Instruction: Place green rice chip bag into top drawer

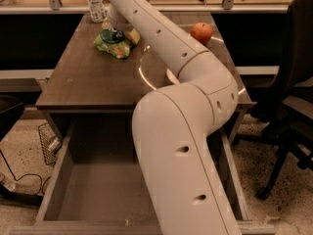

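The green rice chip bag (113, 44) lies crinkled on the far left part of the brown tabletop (88, 77). My white arm reaches from the lower right across the table, and its gripper (117, 27) is at the far end, directly over the top of the bag and close to or touching it. The top drawer (95, 185) is pulled open below the table's front edge, and its grey-brown bottom is bare where it shows. My arm hides the drawer's right part.
An orange round fruit (201, 32) sits at the far right of the table. A clear bottle (95, 1) stands behind the bag. A white bowl's edge (170, 76) shows beside my arm. A dark office chair (293, 106) stands at the right, and a wire basket (49, 142) at the left on the floor.
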Available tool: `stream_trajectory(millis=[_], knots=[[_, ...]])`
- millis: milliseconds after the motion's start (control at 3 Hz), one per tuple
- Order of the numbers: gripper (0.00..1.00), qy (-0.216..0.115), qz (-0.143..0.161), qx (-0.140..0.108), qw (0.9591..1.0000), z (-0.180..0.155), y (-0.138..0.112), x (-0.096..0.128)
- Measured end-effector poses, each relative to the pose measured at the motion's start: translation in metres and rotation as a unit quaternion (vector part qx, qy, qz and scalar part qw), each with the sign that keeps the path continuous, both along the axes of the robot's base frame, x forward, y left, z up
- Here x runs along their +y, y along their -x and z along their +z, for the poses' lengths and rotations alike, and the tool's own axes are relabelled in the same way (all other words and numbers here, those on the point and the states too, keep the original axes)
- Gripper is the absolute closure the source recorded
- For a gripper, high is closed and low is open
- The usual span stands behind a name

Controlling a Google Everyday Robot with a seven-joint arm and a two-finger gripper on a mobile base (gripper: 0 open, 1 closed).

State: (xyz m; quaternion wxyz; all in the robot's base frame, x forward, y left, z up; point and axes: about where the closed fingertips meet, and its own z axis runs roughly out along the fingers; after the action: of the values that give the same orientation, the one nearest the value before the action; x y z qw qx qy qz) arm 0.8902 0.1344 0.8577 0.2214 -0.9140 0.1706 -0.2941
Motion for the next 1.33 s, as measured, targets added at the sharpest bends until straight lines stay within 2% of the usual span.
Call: stream_trajectory(millis=[667, 1000, 1333], knots=[[0.88, 0.001, 0.001, 0.003, 1.0, -0.0029, -0.0001, 0.0011], [1.0, 0.002, 0.001, 0.005, 1.0, -0.0066, -0.0002, 0.0023], [1.0, 0.002, 0.001, 0.005, 1.0, -0.0067, -0.0002, 0.0024]])
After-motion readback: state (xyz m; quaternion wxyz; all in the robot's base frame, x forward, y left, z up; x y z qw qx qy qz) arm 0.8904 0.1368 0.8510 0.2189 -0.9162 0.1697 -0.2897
